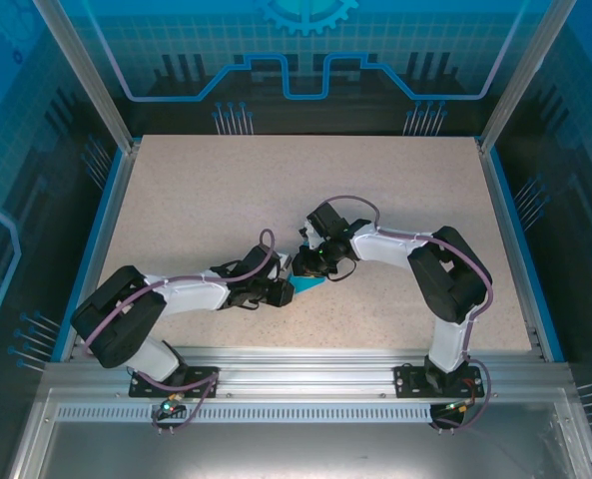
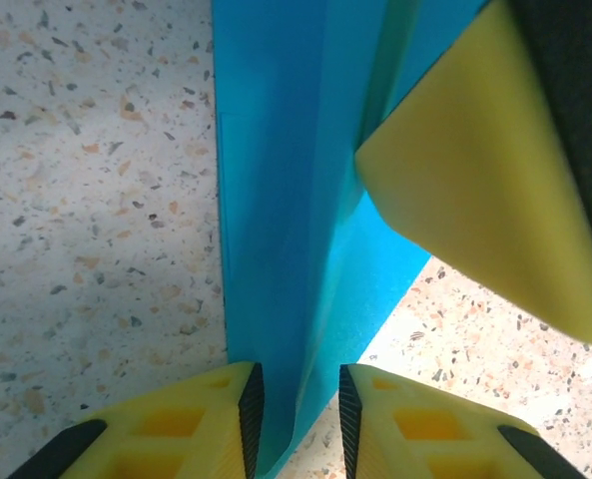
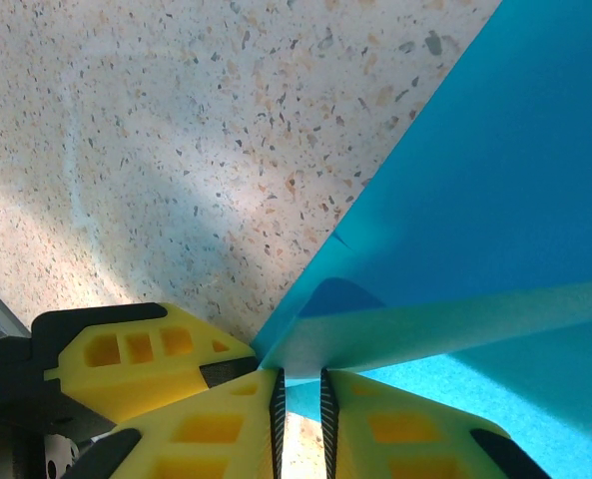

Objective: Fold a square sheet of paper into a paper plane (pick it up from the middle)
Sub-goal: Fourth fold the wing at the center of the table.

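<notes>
While both arms meet over the middle of the bench [image 1: 226, 190], we log the square sheet of paper [image 1: 306, 285] between them, creased and layered but not yet a pointed dart. Here the left pincer [image 2: 297, 374] straddles one fold, jaws narrowly apart. Opposite, the right pincer [image 3: 300, 377] nips a raised flap. We judge early folds done, with nose and wings left.

The sheet of paper [image 2: 296, 200] is thin, smooth and matt. The bench [image 2: 96, 200] looks like matt speckled stone. The left gripper [image 2: 297, 384] and right gripper [image 3: 300, 379] are moulded yellow plastic with ribbed black rubbery pads. The near rail [image 1: 296, 364] is brushed metal.
</notes>
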`<state>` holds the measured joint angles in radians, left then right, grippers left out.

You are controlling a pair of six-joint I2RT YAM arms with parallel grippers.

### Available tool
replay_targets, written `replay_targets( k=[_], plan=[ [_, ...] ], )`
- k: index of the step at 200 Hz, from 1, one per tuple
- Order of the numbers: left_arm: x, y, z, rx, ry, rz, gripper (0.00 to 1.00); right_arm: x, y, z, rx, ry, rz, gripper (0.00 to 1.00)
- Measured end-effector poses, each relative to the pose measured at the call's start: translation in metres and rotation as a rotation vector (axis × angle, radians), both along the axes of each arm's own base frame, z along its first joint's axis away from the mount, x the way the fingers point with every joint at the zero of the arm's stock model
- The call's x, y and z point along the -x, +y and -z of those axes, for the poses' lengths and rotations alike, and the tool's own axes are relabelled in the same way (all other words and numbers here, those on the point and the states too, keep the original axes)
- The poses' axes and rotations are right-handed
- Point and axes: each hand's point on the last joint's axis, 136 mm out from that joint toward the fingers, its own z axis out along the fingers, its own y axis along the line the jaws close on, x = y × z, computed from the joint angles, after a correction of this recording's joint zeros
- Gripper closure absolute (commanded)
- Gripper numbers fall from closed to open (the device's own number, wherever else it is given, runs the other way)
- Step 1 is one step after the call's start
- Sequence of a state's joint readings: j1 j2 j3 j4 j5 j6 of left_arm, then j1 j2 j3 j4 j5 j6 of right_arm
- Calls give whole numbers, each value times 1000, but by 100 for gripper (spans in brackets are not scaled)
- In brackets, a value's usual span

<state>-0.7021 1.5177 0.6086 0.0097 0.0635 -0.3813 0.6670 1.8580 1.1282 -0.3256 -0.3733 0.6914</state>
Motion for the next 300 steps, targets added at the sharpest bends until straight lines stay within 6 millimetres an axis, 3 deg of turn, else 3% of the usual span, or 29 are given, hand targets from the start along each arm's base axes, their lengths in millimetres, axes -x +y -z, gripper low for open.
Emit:
replay_targets(
  k=[48, 126, 190, 246, 300],
  plan=[
    [-3, 4, 1, -39, -25, 4, 74, 1, 0, 0, 2, 3, 0, 80],
    [-2, 6, 2, -63, -35, 23, 97, 2, -3, 2, 18, 9, 3, 80],
    [4, -6, -4, 4, 9, 42, 99, -1, -12, -1, 31, -6, 25, 78],
    [10, -22, -7, 106, 83, 30, 99, 9, -29, -9, 19, -16, 44, 69],
    [11, -28, 2, 132, 126, 18, 99, 17, -24, -15, -35, -10, 23, 76]
  ],
)
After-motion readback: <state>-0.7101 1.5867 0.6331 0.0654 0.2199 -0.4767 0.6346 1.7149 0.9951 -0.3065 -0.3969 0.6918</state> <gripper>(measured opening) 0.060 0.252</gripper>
